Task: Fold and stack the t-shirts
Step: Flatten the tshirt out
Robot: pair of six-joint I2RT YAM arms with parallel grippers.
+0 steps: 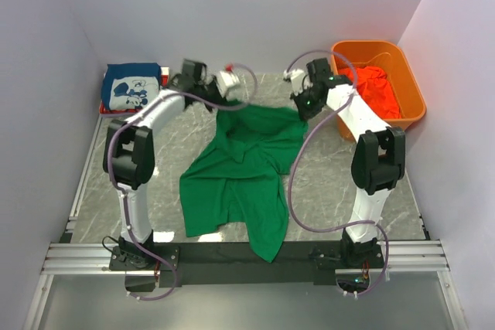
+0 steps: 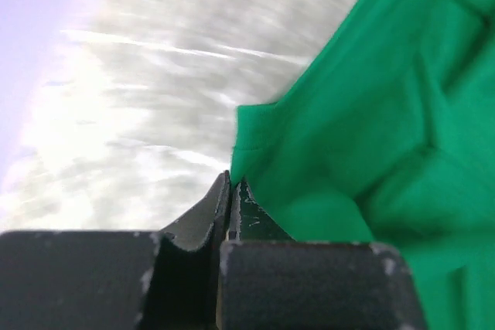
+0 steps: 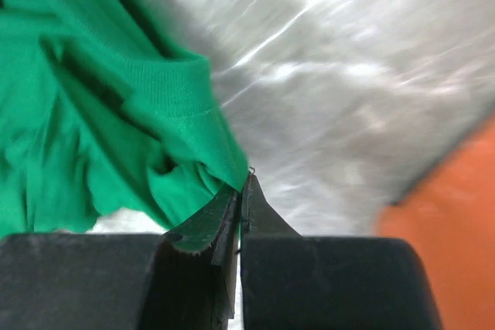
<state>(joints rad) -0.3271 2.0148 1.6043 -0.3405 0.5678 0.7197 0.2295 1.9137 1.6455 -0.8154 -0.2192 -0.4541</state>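
Both arms are stretched forward with elbows raised. The left claw (image 2: 232,191) is clamped on one far corner of the green t-shirt (image 1: 240,168), and the right claw (image 3: 241,187) on the other.

Orange bin (image 1: 412,83) sits far-right on the table (image 1: 402,206), close to the right wall (rigid plastic, tapered sides). Table top is a grey marble-look sheet, glossy, and blurred in both wrist views. Pale lavender walls (image 1: 247,5) box it in on the left, back and right. Near edge: silver aluminium rail (image 1: 77,256) runs across the width, with a black strip (image 1: 247,256) over its middle. Grey panel (image 1: 247,299) lies below that.
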